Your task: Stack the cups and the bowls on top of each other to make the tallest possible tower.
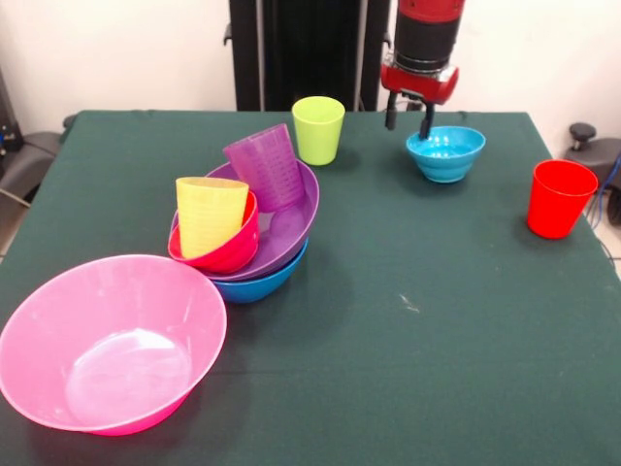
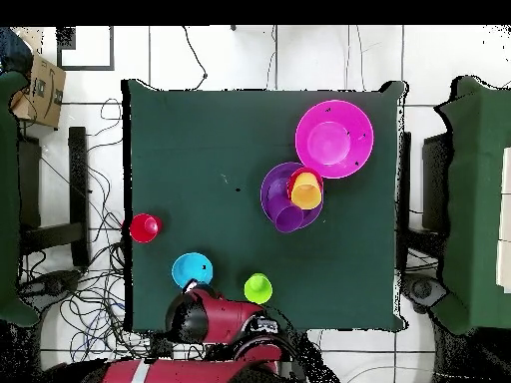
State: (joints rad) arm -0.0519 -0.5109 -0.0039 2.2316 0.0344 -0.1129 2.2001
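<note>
My gripper (image 1: 408,123) hangs open at the far left rim of the light blue bowl (image 1: 446,155), one fingertip (image 1: 426,126) down at the rim's height. From overhead the arm covers it beside the same bowl (image 2: 190,269). The tower (image 1: 254,228) stands left of centre. Its base is a blue bowl (image 1: 264,282), then a purple bowl (image 1: 296,218). Inside lean a purple cup (image 1: 265,167) and a small red bowl (image 1: 231,254) with a tilted yellow cup (image 1: 211,214). A lime green cup (image 1: 318,129) and a red cup (image 1: 560,197) stand alone.
A very large pink bowl (image 1: 107,345) sits at the near left corner, close to the tower, and shows from overhead as the pink bowl (image 2: 334,138). The red cup is close to the table's right edge (image 1: 582,252).
</note>
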